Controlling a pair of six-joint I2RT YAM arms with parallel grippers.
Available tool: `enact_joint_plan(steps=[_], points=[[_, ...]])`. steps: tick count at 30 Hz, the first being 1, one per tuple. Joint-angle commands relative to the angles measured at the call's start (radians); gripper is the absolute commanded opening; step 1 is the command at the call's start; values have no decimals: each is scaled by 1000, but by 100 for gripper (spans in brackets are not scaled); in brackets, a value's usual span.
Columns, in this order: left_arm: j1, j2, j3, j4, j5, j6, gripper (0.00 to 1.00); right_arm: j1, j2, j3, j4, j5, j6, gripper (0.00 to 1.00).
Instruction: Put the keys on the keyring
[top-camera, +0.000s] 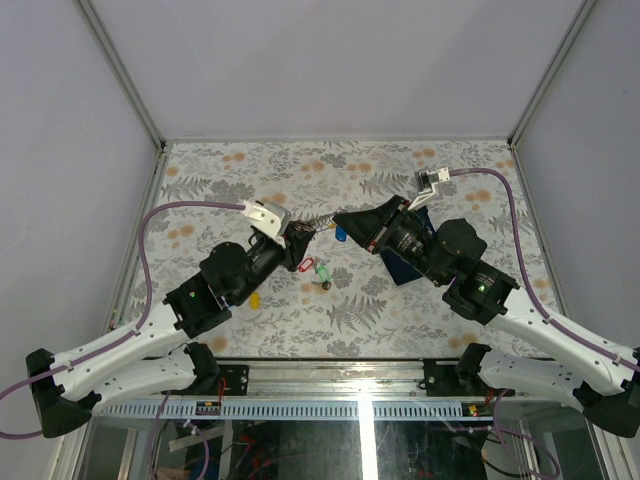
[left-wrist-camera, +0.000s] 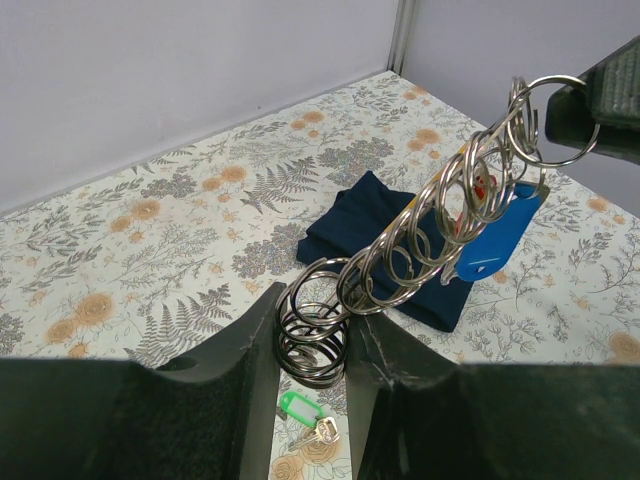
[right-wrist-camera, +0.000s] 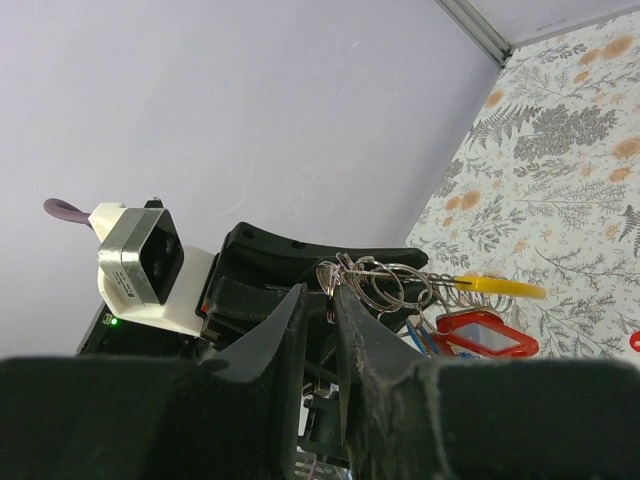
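Top external view has the keyring (top-camera: 317, 226) stretched out above the middle of the table (top-camera: 450, 170), spanning the two grippers. The left gripper (top-camera: 297, 238) is at the ring's 8 o'clock end, its jaws narrow and clamped on the bunched coils there. The right gripper (top-camera: 338, 218) is at the 2 o'clock end, its jaws nearly together with one end loop pinched between them. A blue tag (top-camera: 340, 234) hangs from the ring just at 6 o'clock of the right gripper, and a red tag (top-camera: 307, 265) shows at 6 o'clock of the left one. A green key (top-camera: 323, 272) lies on the table just at 3 o'clock of the red tag, apart from the ring. A yellow key (top-camera: 254, 299) lies at 7 o'clock of the ring, beside the left arm. A navy cloth (top-camera: 403, 274) lies at 4 o'clock, mostly under the right arm. From the right wrist, a yellow tag (right-wrist-camera: 495, 287) also sits on the ring.
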Motion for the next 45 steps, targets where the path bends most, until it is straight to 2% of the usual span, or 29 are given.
enact_joint_plan(steps=[1, 19, 26, 31, 34, 39, 45], points=[[-6, -9, 23, 102, 0, -3, 0, 6, 5, 1, 62, 30, -23, 22], [-6, -14, 19, 102, -8, 1, 0, 5, 7, -7, 42, 34, -28, 23], [-6, -13, 19, 102, -6, -1, 0, 6, 15, -9, 68, 11, -54, 11], [-6, -17, 15, 98, 2, -9, 0, 5, -1, -5, 75, 10, -205, 0], [-6, -19, 5, 93, 62, -16, 6, 6, -15, 30, 29, 10, -318, 0], [-6, -12, -12, 86, 155, -62, 27, 5, -16, 116, -132, -30, -482, 0], [-6, -23, -17, 47, 235, -119, 42, 5, -16, 215, -357, -73, -678, 0]])
